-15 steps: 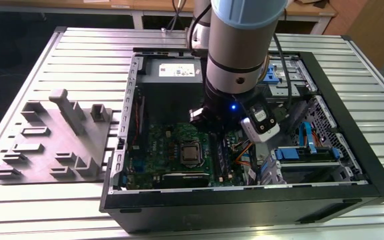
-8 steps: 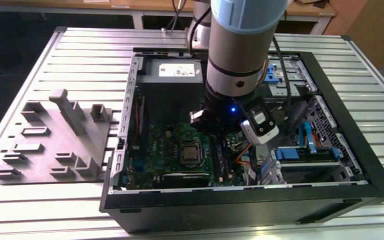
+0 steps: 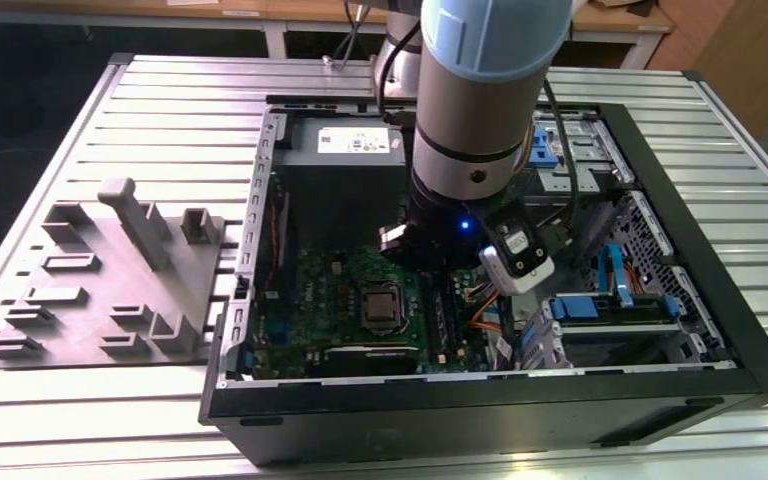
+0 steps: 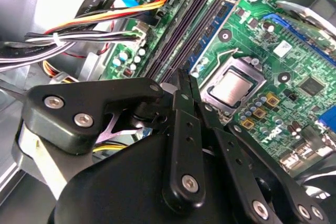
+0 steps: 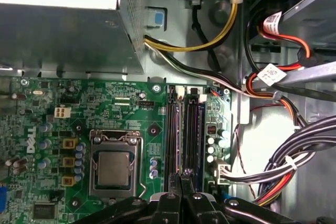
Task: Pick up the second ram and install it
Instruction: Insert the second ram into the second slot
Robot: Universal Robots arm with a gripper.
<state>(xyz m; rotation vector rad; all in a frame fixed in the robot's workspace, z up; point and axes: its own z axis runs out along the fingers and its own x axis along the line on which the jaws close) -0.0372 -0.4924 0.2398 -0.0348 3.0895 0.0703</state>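
gripper (image 5: pixel 181 174): narrow, fingertips pinched shut on nothing, low over the memory slots (image 5: pixel 172 129)
second ram (image 5: pixel 182 140): not between the fingertips; cannot tell if seated
motherboard (image 5: pixel 121 109): green, flat inside the case (image 3: pixel 491 405), CPU socket (image 5: pixel 113 167) just beside the slots
cables (image 5: pixel 296 153): bundled along the case side next to the slots
arm (image 3: pixel 478 100): reaches down into the open case, mid worktop (image 3: pixel 157 100)
tray (image 3: pixel 91 300): grey, near the worktop edge on the exterior view's left, beside the case
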